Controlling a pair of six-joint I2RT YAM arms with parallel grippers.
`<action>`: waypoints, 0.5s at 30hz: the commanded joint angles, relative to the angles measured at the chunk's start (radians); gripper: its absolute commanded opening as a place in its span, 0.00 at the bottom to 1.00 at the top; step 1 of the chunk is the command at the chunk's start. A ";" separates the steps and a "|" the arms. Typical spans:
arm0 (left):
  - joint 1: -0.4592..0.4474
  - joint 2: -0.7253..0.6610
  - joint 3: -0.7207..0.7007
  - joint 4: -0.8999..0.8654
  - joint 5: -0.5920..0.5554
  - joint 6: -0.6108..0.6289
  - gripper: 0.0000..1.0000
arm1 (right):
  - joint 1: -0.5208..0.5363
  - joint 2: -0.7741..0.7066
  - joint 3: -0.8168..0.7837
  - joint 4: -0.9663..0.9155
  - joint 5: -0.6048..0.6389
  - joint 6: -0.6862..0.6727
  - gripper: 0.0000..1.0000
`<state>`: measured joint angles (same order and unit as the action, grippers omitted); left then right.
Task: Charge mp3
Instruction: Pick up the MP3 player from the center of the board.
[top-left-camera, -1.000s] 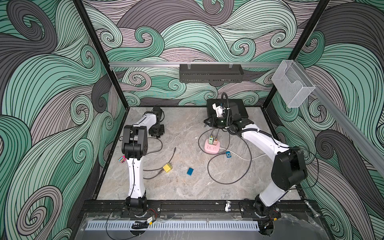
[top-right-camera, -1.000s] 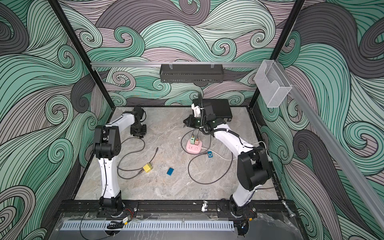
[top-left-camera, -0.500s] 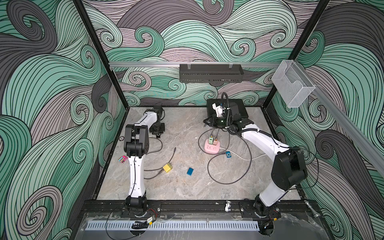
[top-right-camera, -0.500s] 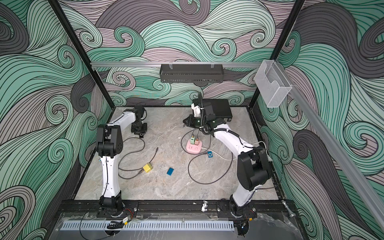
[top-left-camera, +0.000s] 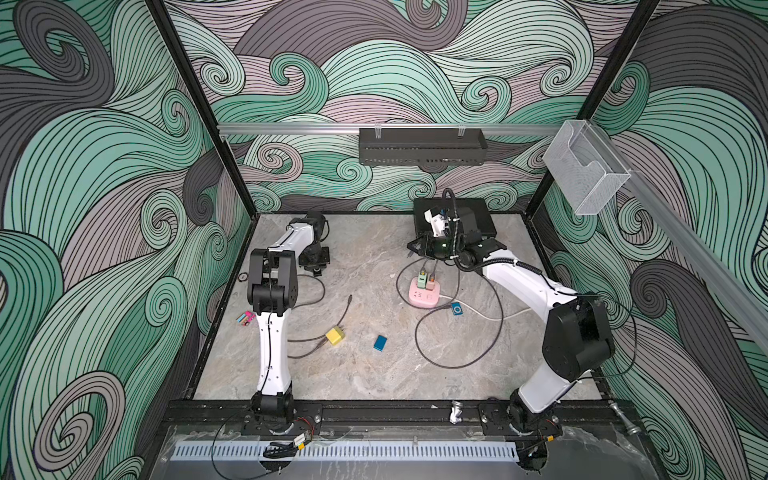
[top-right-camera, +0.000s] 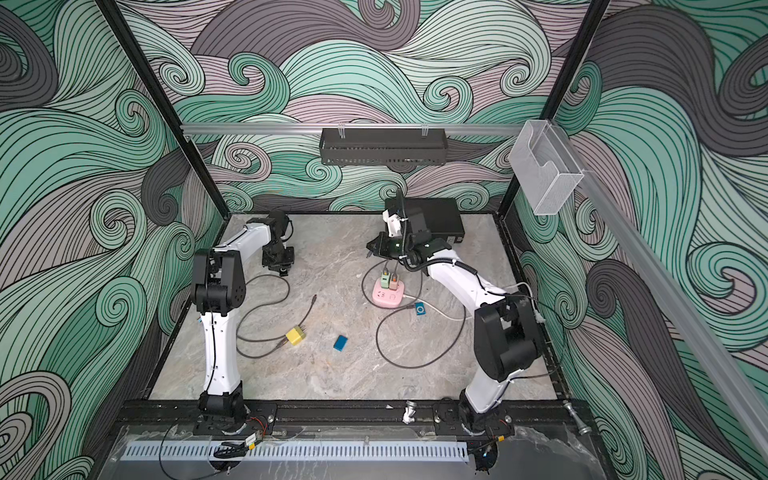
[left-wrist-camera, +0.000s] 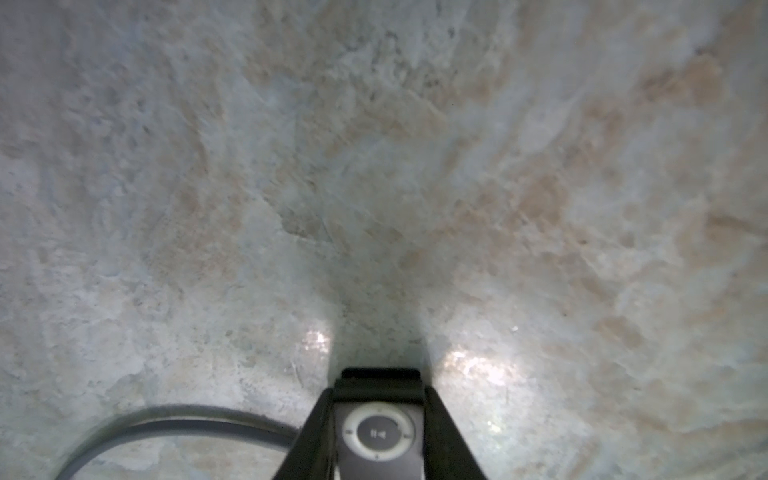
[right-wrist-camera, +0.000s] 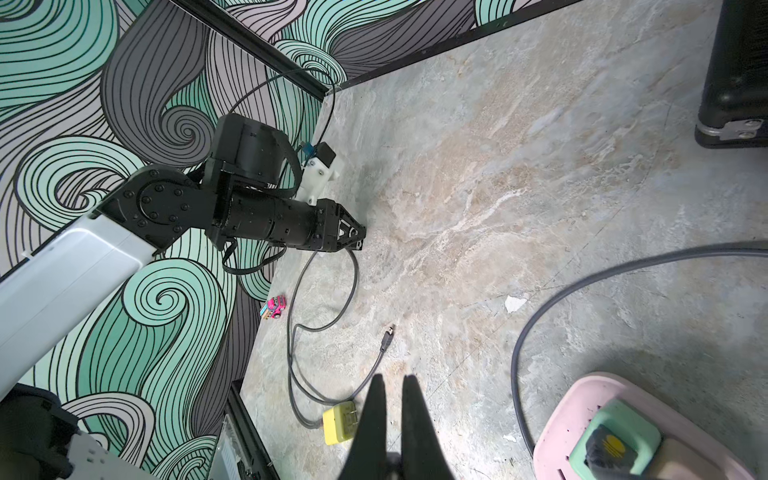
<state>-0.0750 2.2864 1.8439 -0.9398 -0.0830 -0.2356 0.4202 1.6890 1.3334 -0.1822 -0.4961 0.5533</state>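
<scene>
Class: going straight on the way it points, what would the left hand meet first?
Probably the bare tabletop; the grey cable in view lies off to the side of the left hand and the mp3 player between its fingers.

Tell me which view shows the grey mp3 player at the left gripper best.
The left wrist view: the grey mp3 player fills the gap between the left gripper's fingers, control wheel facing the camera. In both top views it is a tiny speck under the gripper. The right wrist view shows the gripper, not the player.

My left arm (top-left-camera: 272, 353) reaches far back, left fingers (left-wrist-camera: 316, 436) pressed against both sides of the mp3 player (left-wrist-camera: 378, 440). My right arm (top-left-camera: 515, 282) stretches forward, right fingers (right-wrist-camera: 374, 415) closed and empty.
</scene>
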 joint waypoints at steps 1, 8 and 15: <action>0.007 0.048 0.017 -0.058 0.029 -0.014 0.29 | -0.008 -0.020 0.000 0.010 0.001 -0.016 0.00; 0.007 -0.028 -0.036 -0.020 0.187 0.010 0.23 | -0.003 -0.024 0.007 -0.010 0.004 -0.054 0.00; 0.006 -0.326 -0.194 0.070 0.526 -0.012 0.21 | 0.047 -0.088 -0.011 -0.003 0.043 -0.128 0.00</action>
<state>-0.0734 2.1067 1.6627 -0.9009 0.2459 -0.2390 0.4427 1.6608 1.3315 -0.2016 -0.4709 0.4751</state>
